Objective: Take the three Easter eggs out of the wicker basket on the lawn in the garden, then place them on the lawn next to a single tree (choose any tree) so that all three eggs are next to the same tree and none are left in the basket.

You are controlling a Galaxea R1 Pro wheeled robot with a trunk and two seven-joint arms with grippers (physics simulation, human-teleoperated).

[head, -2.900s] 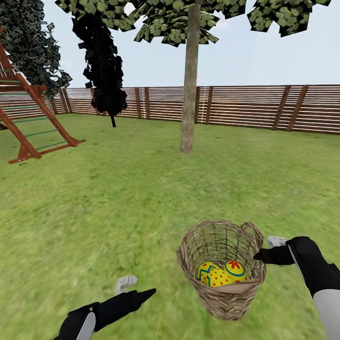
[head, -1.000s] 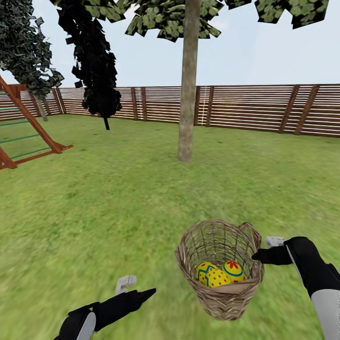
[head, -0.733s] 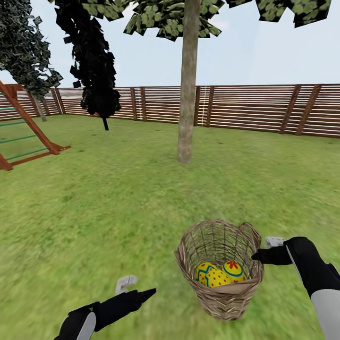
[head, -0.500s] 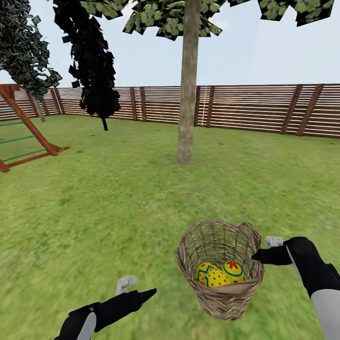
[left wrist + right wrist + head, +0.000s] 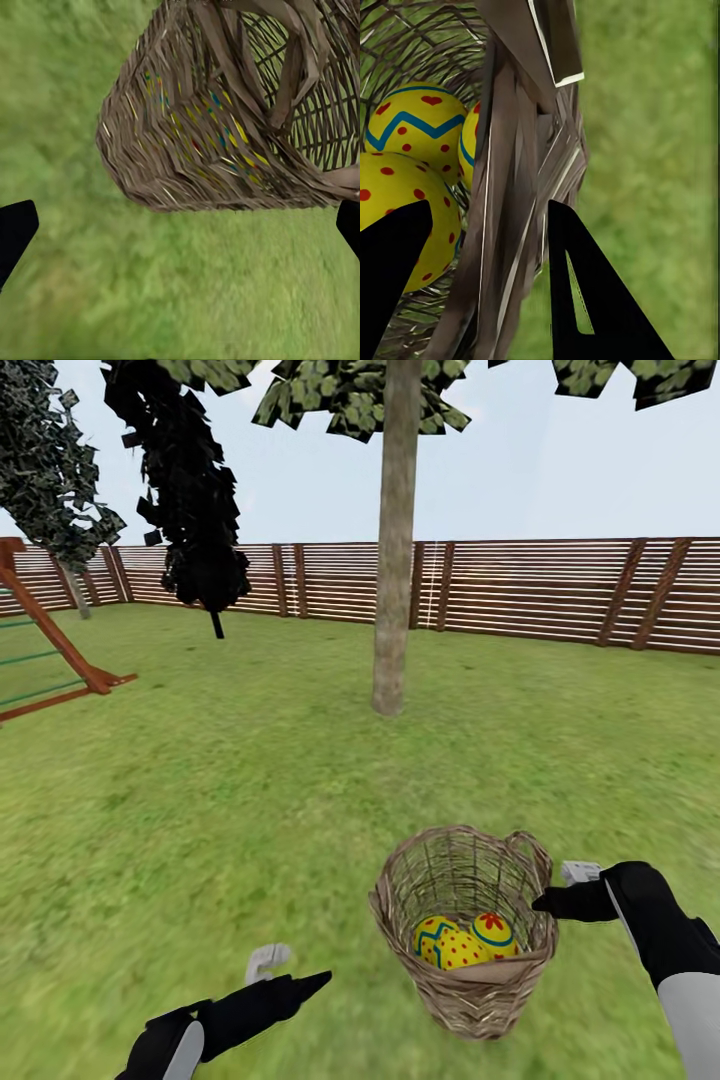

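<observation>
on the lawn, short of the tree: carrying the basket with all 3 eggs inside.

right gripper clamped across the basket's rim beside the loop handle, 1 finger inside by the eggs, 1 outside; basket held off the grass. left gripper spread wide and empty, low beside the basket. carry step under way by the look of it; next, closing on the pale trunk, setting the basket down, then lifting eggs out 1 by 1 onto the grass by the trunk.
</observation>
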